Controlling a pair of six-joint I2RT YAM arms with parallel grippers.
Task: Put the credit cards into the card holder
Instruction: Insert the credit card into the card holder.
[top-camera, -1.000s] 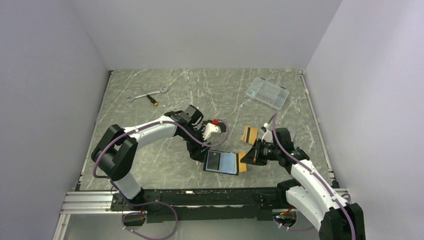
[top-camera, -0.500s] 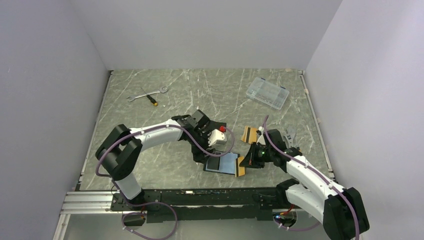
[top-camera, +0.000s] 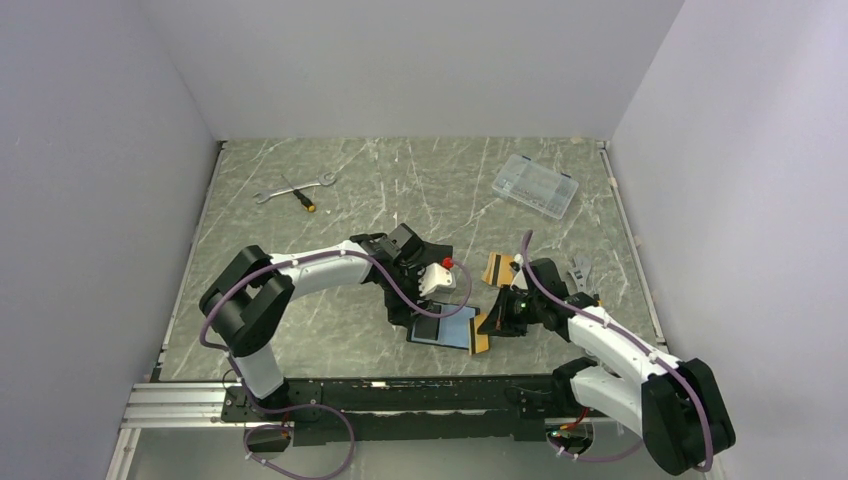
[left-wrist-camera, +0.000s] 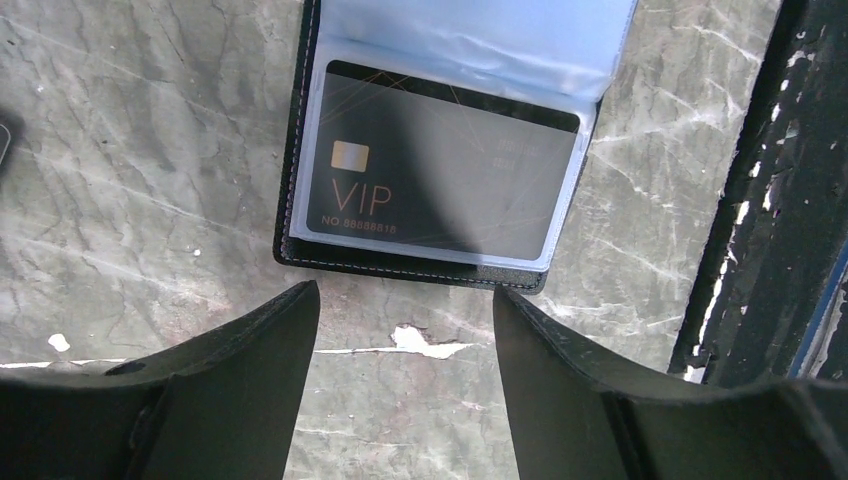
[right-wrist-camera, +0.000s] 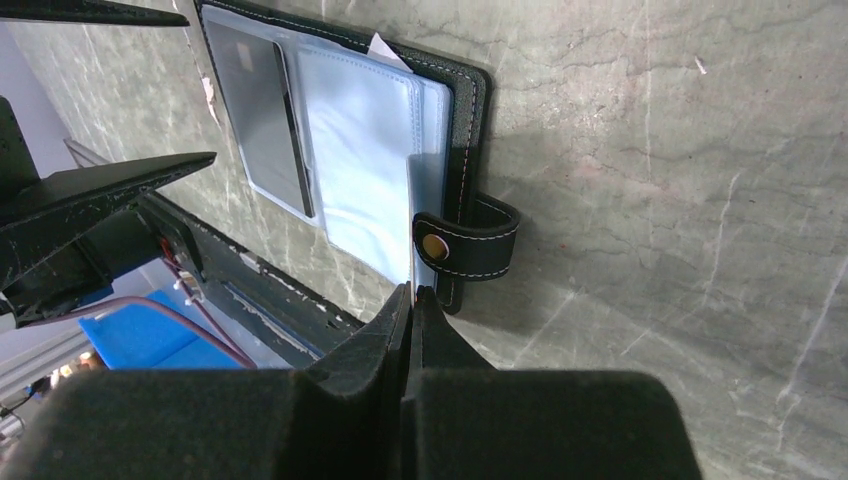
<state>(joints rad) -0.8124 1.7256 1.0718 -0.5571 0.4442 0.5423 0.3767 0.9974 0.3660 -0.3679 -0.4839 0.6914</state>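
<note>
While the left gripper (left-wrist-camera: 404, 292) hangs just above the near edge of the open holder (top-camera: 450, 330), its fingers stand well apart and touch nothing. The holder lies flat on the table (top-camera: 330, 320), between the two arms. At its right edge an orange card (top-camera: 481, 337) stands on its long side, and the right gripper (right-wrist-camera: 412, 292) has its fingers pressed together on it. Near this gripper, on its far side, a second card (top-camera: 498, 268) with a black stripe lies on the table. A second ago the left gripper was only slightly further back and to the left, and the orange card already stood beside the holder. Only the left wrist view shows the letters VIP on the dark card (left-wrist-camera: 440, 190) inside a clear sleeve. Only the right wrist view shows the tab (right-wrist-camera: 490, 240) with its snap (right-wrist-camera: 434, 247). There the held card is seen nearly edge-on, touching the right page.
</note>
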